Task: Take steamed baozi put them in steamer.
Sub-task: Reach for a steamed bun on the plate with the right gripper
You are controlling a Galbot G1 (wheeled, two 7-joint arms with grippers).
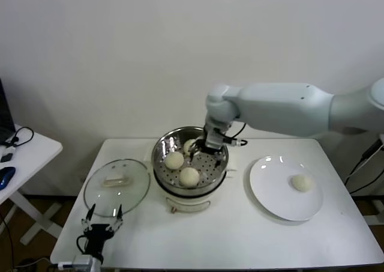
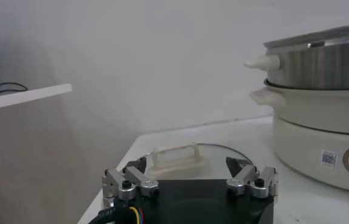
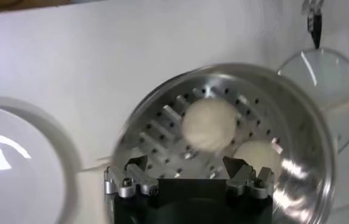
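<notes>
1. The round shiny steel steamer (image 1: pixel 190 158) with a perforated tray inside sits on its white base near the middle of the white table (image 1: pixel 240 236).
2. Three smooth cream-white dome-shaped baozi lie on the tray: one at the left (image 1: pixel 174 160), one at the near side (image 1: pixel 189 176), and one at the far side (image 1: pixel 191 145), partly hidden by the right arm.
3. The fourth baozi (image 1: pixel 302 182) rests on the flat white plate (image 1: pixel 273 194), to the right of the steamer and well apart from it.
4. The right tool (image 1: pixel 207 147) hangs over the far part of the tray, just beside the far baozi. In the right wrist view its fingers (image 3: pixel 132 176) stand apart with nothing between them, above a baozi (image 3: pixel 209 123) lying on the holes.
5. The left tool (image 1: pixel 103 221) is parked at the near left edge of the table, its fingers (image 2: pixel 129 181) spread wide and empty.
6. The round glass lid (image 1: pixel 117 187) with a cream handle lies flat on the table left of the steamer, just beyond the left tool.
</notes>
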